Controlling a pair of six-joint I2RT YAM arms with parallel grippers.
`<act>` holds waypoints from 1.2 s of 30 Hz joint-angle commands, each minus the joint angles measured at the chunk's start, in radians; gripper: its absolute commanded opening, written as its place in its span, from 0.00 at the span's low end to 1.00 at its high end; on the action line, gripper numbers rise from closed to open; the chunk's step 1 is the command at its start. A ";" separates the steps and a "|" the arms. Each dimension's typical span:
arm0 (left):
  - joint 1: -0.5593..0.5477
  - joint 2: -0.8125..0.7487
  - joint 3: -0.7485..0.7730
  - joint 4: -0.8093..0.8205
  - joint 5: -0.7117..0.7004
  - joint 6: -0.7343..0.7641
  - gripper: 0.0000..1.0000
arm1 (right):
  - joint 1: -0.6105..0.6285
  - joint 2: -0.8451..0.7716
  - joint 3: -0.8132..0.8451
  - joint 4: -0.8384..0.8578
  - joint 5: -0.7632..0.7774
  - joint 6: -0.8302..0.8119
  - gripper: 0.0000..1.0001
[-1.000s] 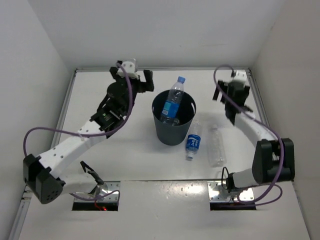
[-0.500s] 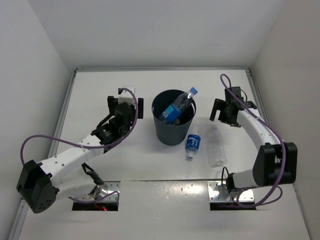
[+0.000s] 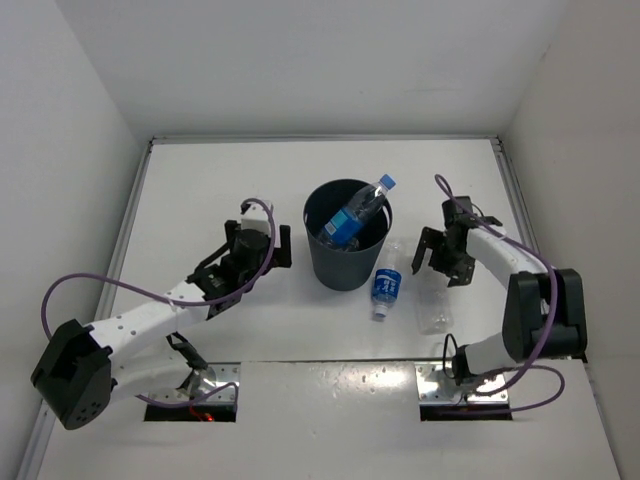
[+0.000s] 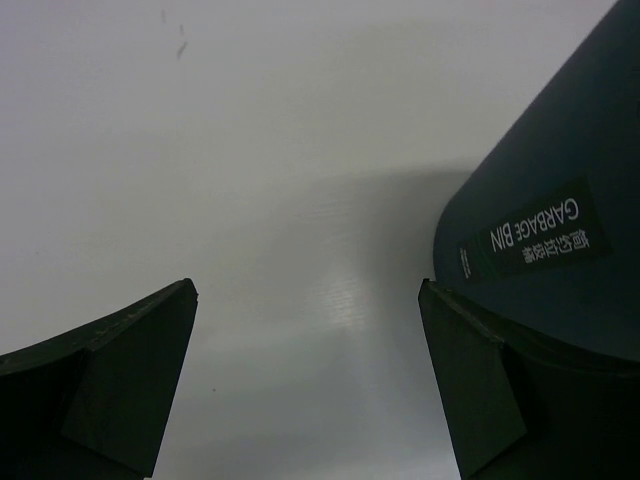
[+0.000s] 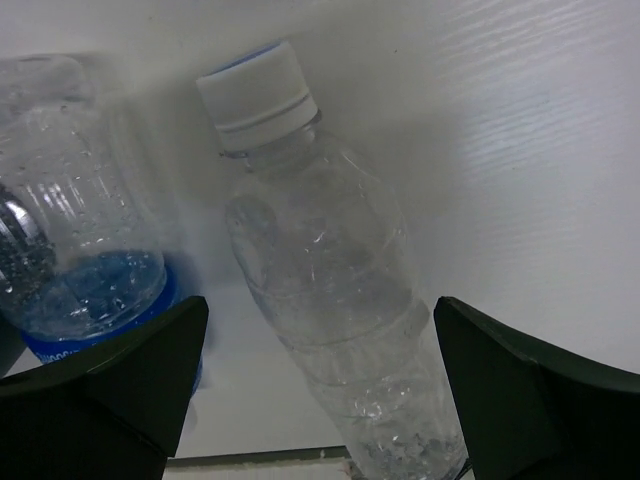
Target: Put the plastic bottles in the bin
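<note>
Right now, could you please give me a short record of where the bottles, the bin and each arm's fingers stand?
bin: upright, mid-table
blue-capped bottle: inside the bin, leaning, cap poking above the rim
blue-labelled bottle: lying on the table, just right of the bin
clear bottle: lying on the table, right of the blue-labelled one, white cap
left fingers: open, empty, beside the bin's left wall
right fingers: open, straddling the clear bottle, not closed on it
left to bin: two bottles
</note>
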 commanded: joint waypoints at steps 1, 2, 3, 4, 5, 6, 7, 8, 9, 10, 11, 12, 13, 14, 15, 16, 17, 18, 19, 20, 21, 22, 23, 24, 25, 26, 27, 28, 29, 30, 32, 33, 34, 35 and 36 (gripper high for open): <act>0.008 -0.006 -0.023 0.048 0.092 -0.028 1.00 | -0.026 0.061 0.004 0.006 -0.077 0.029 0.95; 0.008 -0.006 -0.043 0.048 0.092 -0.028 1.00 | -0.026 0.082 0.016 -0.003 -0.077 0.029 0.95; 0.008 -0.006 -0.052 0.048 0.092 -0.039 1.00 | -0.026 0.124 0.016 -0.003 -0.077 0.029 0.94; 0.008 -0.006 -0.052 0.057 0.092 -0.039 1.00 | -0.026 0.141 0.027 -0.003 -0.077 0.029 0.91; 0.008 -0.006 -0.067 0.057 0.092 -0.039 1.00 | -0.017 0.155 0.027 -0.003 -0.077 0.029 0.87; 0.008 -0.015 -0.068 0.057 0.092 -0.039 1.00 | -0.017 0.165 0.037 -0.012 -0.077 0.029 0.83; 0.008 -0.015 -0.077 0.057 0.092 -0.039 1.00 | -0.017 0.175 0.038 -0.013 -0.088 0.029 0.79; 0.008 -0.015 -0.077 0.057 0.092 -0.039 1.00 | -0.041 0.184 0.051 -0.013 -0.088 0.029 0.67; 0.008 -0.015 -0.077 0.057 0.092 -0.039 1.00 | -0.052 0.198 0.051 -0.022 -0.119 0.029 0.62; 0.008 -0.015 -0.077 0.057 0.092 -0.039 1.00 | -0.062 0.198 0.070 -0.022 -0.136 0.029 0.55; 0.008 -0.015 -0.077 0.057 0.092 -0.039 1.00 | -0.071 0.198 0.097 -0.034 -0.136 0.015 0.53; 0.008 -0.015 -0.077 0.057 0.092 -0.030 1.00 | -0.071 0.198 0.117 -0.057 -0.136 0.015 0.50; 0.008 -0.015 -0.077 0.057 0.092 -0.030 1.00 | -0.071 0.187 0.139 -0.071 -0.125 0.015 0.48; 0.008 -0.015 -0.077 0.057 0.092 -0.030 1.00 | -0.071 0.187 0.190 -0.088 -0.116 0.006 0.43; 0.008 -0.015 -0.077 0.057 0.092 -0.030 1.00 | -0.080 0.160 0.218 -0.123 -0.107 0.006 0.38; 0.008 -0.015 -0.077 0.057 0.092 -0.030 1.00 | -0.095 0.146 0.247 -0.135 -0.107 0.006 0.36; 0.008 -0.015 -0.077 0.057 0.092 -0.030 1.00 | -0.104 0.129 0.305 -0.146 -0.107 0.006 0.34; 0.008 -0.015 -0.077 0.057 0.092 -0.030 1.00 | -0.117 0.091 0.336 -0.155 -0.107 0.006 0.32; 0.008 -0.015 -0.077 0.057 0.092 -0.030 1.00 | -0.117 0.071 0.399 -0.166 -0.107 0.006 0.27; 0.008 -0.015 -0.077 0.057 0.092 -0.030 1.00 | -0.126 0.049 0.431 -0.166 -0.107 0.006 0.25; 0.008 -0.015 -0.077 0.057 0.092 -0.030 1.00 | -0.117 0.023 0.461 -0.157 -0.117 0.006 0.23; 0.008 -0.015 -0.077 0.057 0.092 -0.030 1.00 | -0.106 -0.033 0.508 -0.120 -0.117 0.006 0.21; 0.008 -0.015 -0.077 0.057 0.092 -0.030 1.00 | -0.089 -0.064 0.531 -0.096 -0.081 0.006 0.20; 0.008 -0.015 -0.077 0.057 0.092 -0.030 1.00 | -0.039 -0.092 0.551 -0.076 -0.050 0.020 0.20; 0.008 -0.015 -0.077 0.057 0.092 -0.030 1.00 | -0.010 -0.139 0.585 -0.030 0.003 0.029 0.20; 0.008 -0.015 -0.077 0.057 0.092 -0.030 1.00 | 0.016 -0.160 0.599 -0.010 0.027 0.029 0.20; 0.008 -0.015 -0.077 0.057 0.092 -0.030 1.00 | 0.039 -0.175 0.611 0.010 0.041 0.038 0.18; 0.008 -0.006 -0.077 0.057 0.092 -0.030 1.00 | 0.075 -0.187 0.632 0.047 0.041 0.038 0.18; 0.008 -0.006 -0.077 0.057 0.092 -0.030 1.00 | 0.090 -0.196 0.642 0.062 0.050 0.049 0.15; 0.008 -0.006 -0.077 0.057 0.092 -0.030 1.00 | 0.121 -0.209 0.663 0.087 0.050 0.049 0.13; 0.008 -0.006 -0.077 0.057 0.092 -0.020 1.00 | 0.162 -0.209 0.700 0.105 0.080 0.049 0.08; 0.008 -0.006 -0.077 0.057 0.092 -0.020 1.00 | 0.190 -0.219 0.709 0.116 0.100 0.049 0.08; 0.008 -0.006 -0.077 0.057 0.092 -0.020 1.00 | 0.249 -0.230 0.709 0.150 0.140 0.049 0.08; 0.008 -0.006 -0.077 0.057 0.092 -0.020 1.00 | 0.280 -0.230 0.709 0.174 0.154 0.035 0.08; 0.008 -0.006 -0.077 0.057 0.092 -0.020 1.00 | 0.311 -0.242 0.709 0.200 0.154 0.024 0.08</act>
